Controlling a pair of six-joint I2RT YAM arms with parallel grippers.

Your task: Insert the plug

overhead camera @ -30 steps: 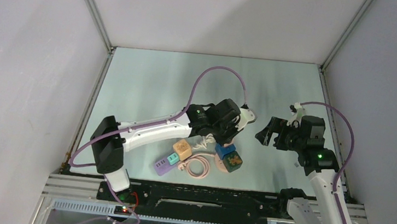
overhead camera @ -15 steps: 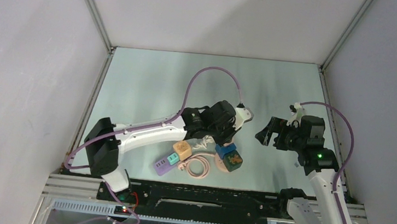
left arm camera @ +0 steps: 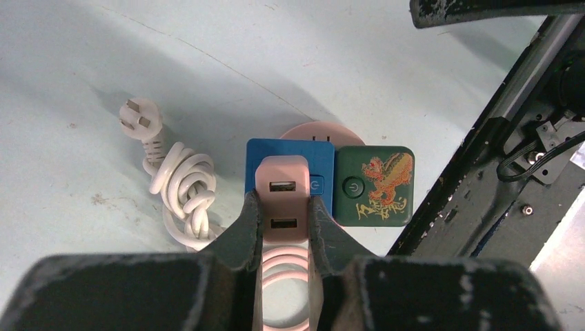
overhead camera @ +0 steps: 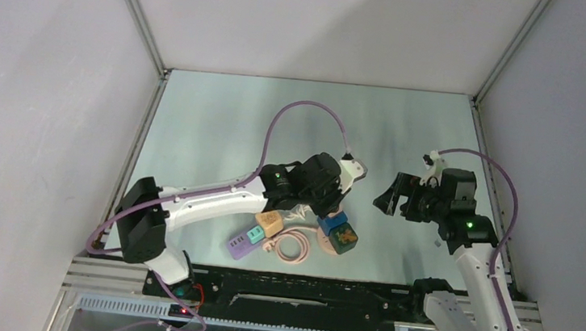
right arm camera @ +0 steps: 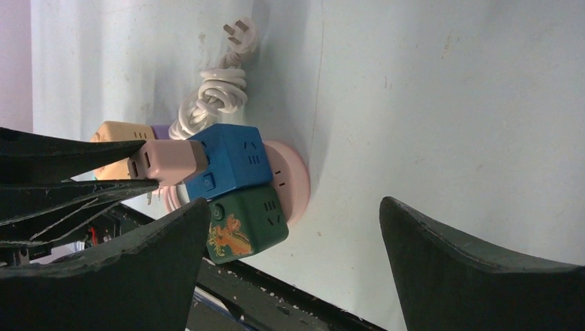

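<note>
My left gripper [left arm camera: 281,207] is shut on a pink plug block [left arm camera: 281,200] with two USB slots. It holds the block in the air above a blue cube socket [left arm camera: 290,148]. A dark green cube socket with an orange dragon [left arm camera: 376,186] sits beside the blue one on a round pink base [left arm camera: 314,129]. In the right wrist view the pink block [right arm camera: 169,160] overlaps the blue cube [right arm camera: 231,160]. In the top view the left gripper [overhead camera: 320,205] is over these cubes [overhead camera: 335,221]. My right gripper [overhead camera: 390,199] is open, empty and in the air to their right.
A white knotted cord [left arm camera: 183,186] with a three-pin plug [left arm camera: 140,121] lies left of the cubes. A pink cable coil [overhead camera: 294,247], a tan cube [overhead camera: 268,221] and a purple strip [overhead camera: 240,245] lie near the front edge. The black front rail [overhead camera: 303,284] is close in front of them.
My left arm has moved a little toward the near left, keeping the pink plug block above the blue cube. The right arm has barely shifted.
</note>
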